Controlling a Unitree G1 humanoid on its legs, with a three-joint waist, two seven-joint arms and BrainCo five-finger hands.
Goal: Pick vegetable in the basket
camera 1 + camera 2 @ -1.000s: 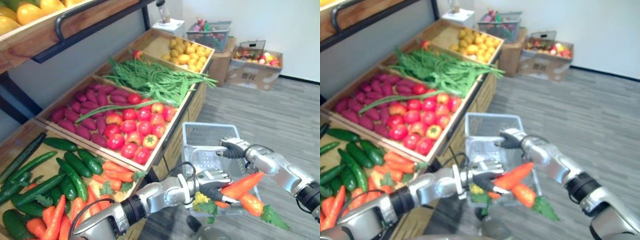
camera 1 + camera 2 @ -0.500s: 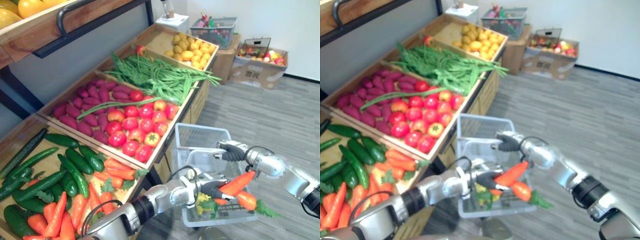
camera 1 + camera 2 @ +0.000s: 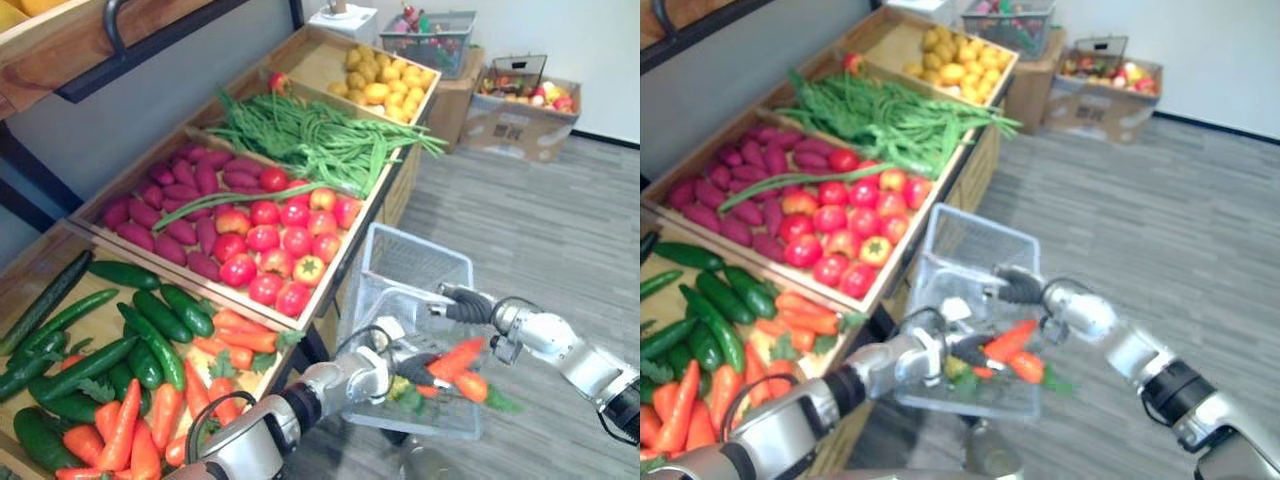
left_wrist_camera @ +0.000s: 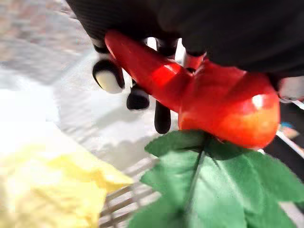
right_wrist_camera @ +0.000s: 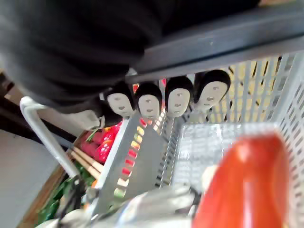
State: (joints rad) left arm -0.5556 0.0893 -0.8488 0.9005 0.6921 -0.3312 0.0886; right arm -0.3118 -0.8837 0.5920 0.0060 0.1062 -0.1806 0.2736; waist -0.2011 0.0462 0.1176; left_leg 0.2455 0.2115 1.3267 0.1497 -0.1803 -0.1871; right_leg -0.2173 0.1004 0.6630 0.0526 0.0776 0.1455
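My left hand [image 3: 393,363] is shut on an orange carrot [image 3: 456,357] with green leaves, held low inside the white wire basket [image 3: 418,247]. In the left wrist view its dark-tipped fingers [image 4: 109,76] curl round the carrot [image 4: 190,90], with the leaves [image 4: 204,180] hanging below. A second carrot [image 3: 468,386] lies right beside the first. A yellow item [image 3: 400,388] rests on the basket floor. My right hand [image 3: 468,305] carries the basket, and the right wrist view shows its fingers [image 5: 179,99] curled round the dark handle [image 5: 209,50].
The wooden produce stand at the left holds carrots and cucumbers [image 3: 130,390], tomatoes [image 3: 285,250], purple sweet potatoes [image 3: 170,215], green beans [image 3: 320,145] and yellow fruit [image 3: 385,85]. A cardboard box of produce [image 3: 520,120] and another basket [image 3: 432,40] stand at the back. Grey floor lies right.
The camera has shifted. My left hand has lowered the carrots from above the basket's front rim to down inside it. My right hand keeps its hold on the handle.
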